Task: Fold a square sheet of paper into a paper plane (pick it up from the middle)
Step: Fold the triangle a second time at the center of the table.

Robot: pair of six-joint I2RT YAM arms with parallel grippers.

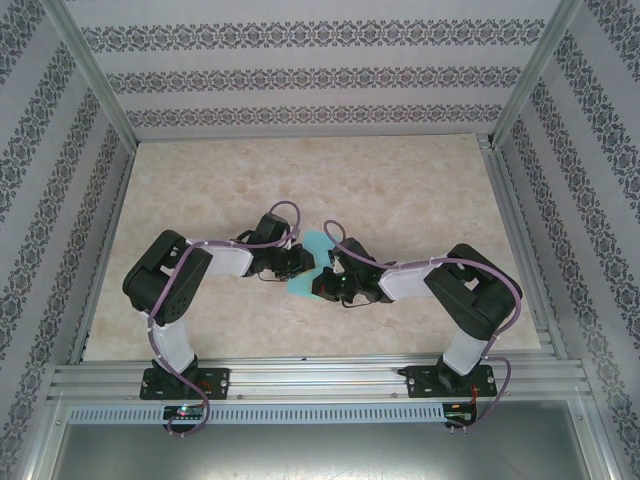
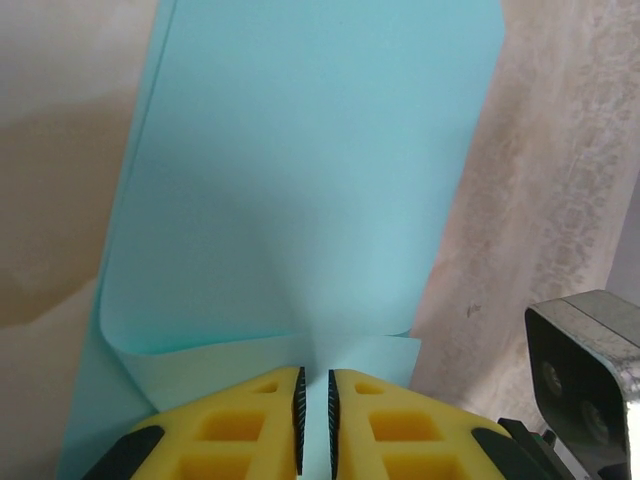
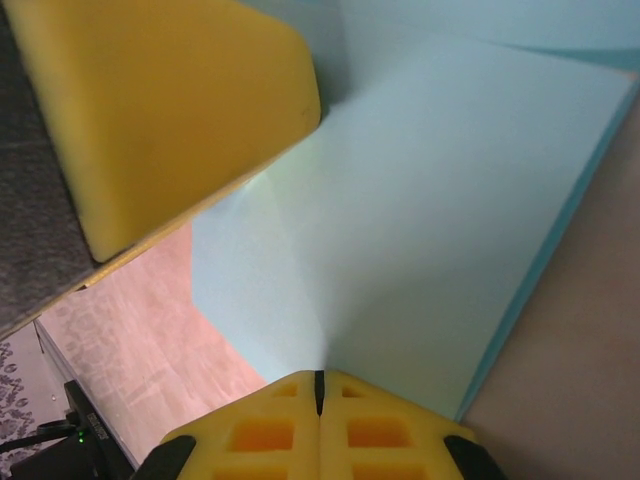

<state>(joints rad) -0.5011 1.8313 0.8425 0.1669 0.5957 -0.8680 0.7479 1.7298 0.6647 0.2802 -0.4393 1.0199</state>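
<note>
Overhead, the square sheet of paper (image 1: 298,287) is mostly hidden.

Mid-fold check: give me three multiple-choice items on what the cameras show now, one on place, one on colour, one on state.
1. Where is the square sheet of paper?
A against the back wall
B middle of the table, between left arm and right arm
C on the front rail
2. Its colour?
A teal
B red
C white
3. The right gripper is:
A wide open
B shut on nothing
C shut on the sheet
Answers: B, the top view shows it between the two wrists; A, it is plain teal in every view; C, paper runs out from between its closed fingers.
</note>
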